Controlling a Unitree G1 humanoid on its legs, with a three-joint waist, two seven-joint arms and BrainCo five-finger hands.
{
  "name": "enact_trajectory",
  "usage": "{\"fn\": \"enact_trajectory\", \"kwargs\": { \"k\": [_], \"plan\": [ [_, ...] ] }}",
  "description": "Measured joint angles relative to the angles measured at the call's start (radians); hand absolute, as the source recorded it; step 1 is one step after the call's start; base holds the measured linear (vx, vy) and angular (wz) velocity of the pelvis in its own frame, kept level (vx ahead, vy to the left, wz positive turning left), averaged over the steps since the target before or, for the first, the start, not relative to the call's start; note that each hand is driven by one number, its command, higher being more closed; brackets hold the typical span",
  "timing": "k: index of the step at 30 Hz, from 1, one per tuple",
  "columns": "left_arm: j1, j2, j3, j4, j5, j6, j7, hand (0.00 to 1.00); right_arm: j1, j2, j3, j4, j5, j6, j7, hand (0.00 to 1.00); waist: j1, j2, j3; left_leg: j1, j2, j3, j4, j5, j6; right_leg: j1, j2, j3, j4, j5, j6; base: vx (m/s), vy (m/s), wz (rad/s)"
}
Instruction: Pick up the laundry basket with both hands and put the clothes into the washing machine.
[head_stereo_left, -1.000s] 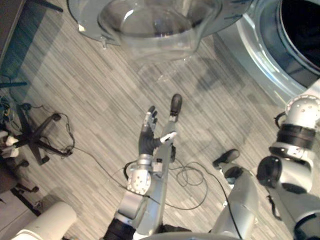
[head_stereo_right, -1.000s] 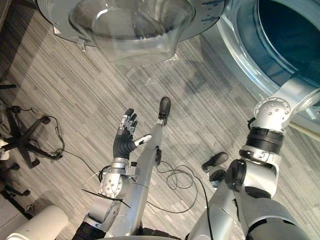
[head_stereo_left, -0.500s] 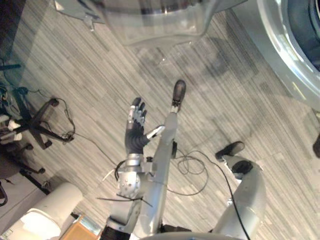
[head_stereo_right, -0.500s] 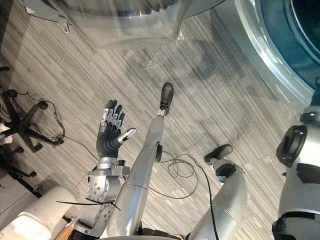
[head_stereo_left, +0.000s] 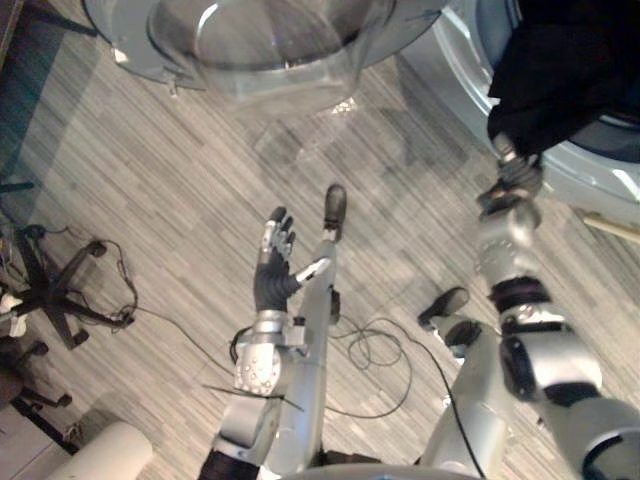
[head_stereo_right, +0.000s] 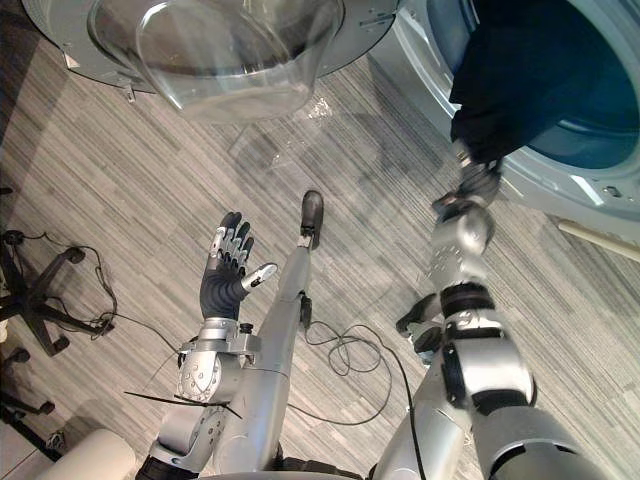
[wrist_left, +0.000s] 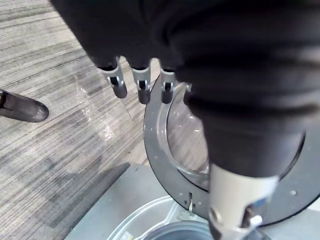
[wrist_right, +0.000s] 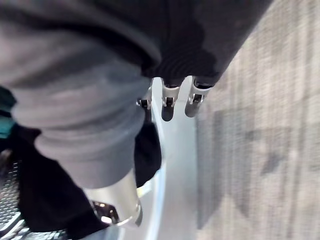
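A dark garment (head_stereo_left: 570, 70) hangs out of the washing machine's (head_stereo_right: 560, 195) round opening, draped over its lower rim. The right hand (head_stereo_left: 513, 172) reaches up under the cloth; its wrist view shows the fingers (wrist_right: 168, 102) straight, with dark cloth by the thumb. The left hand (head_stereo_left: 272, 280) is raised with fingers spread, holding nothing. The round glass door (head_stereo_left: 270, 40) stands open over a grey striped plank floor (head_stereo_left: 130, 190), with a chair base (head_stereo_left: 55, 295) near the left edge

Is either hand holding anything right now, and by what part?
Left hand is open and empty. Right hand is up under the lower edge of the black garment at the washing machine opening; a grip cannot be told.
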Motion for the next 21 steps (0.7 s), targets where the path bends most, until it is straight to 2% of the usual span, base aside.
{"fn": "enact_trajectory", "kwargs": {
  "k": [3,7,10,14,18,21],
  "plan": [
    [-0.003,0.000,0.021,0.004,0.001,0.001,-0.015,0.00,0.104,0.074,-0.005,0.000,-0.029,0.014,0.030,0.00,-0.022,-0.013,-0.009,0.016,-0.004,0.014,-0.001,0.011,0.019,0.018,-0.004,0.004,-0.016,0.004,0.007,0.05,0.008,-0.03],
    [-0.004,-0.002,0.057,0.052,0.002,0.003,-0.017,0.00,0.253,0.146,-0.008,0.004,-0.054,0.021,0.075,0.00,-0.041,-0.024,-0.014,0.065,0.000,0.017,-0.009,0.011,0.020,0.070,0.011,0.002,-0.038,0.004,0.007,0.05,-0.020,-0.03],
    [-0.003,-0.002,0.062,0.063,0.003,0.005,-0.017,0.00,0.318,0.167,-0.007,0.005,-0.067,0.030,0.094,0.00,-0.043,-0.031,-0.018,0.091,0.013,0.021,-0.014,0.002,0.016,0.092,0.027,0.005,-0.049,0.005,0.006,0.01,-0.030,-0.11],
    [-0.009,-0.002,0.069,0.123,0.037,0.023,-0.020,0.00,0.439,0.209,-0.004,0.011,-0.090,0.045,0.121,0.00,-0.069,-0.063,-0.033,0.139,0.026,0.025,-0.012,-0.014,0.015,0.152,0.049,0.001,-0.084,0.010,0.004,0.03,-0.048,-0.06],
    [-0.009,-0.001,0.069,0.146,0.052,0.044,-0.038,0.00,0.546,0.231,0.027,0.008,-0.121,0.059,0.127,0.00,-0.075,-0.090,-0.044,0.216,0.033,0.033,-0.012,-0.027,0.011,0.239,0.062,-0.001,-0.123,0.017,0.005,0.06,-0.058,-0.03],
    [-0.009,0.000,0.077,0.161,0.063,0.045,-0.039,0.00,0.587,0.242,0.034,0.001,-0.125,0.064,0.156,0.00,-0.087,-0.100,-0.049,0.270,0.034,0.035,-0.010,-0.040,0.010,0.299,0.067,-0.003,-0.141,0.017,0.005,0.04,-0.063,0.01]
  ]
}}
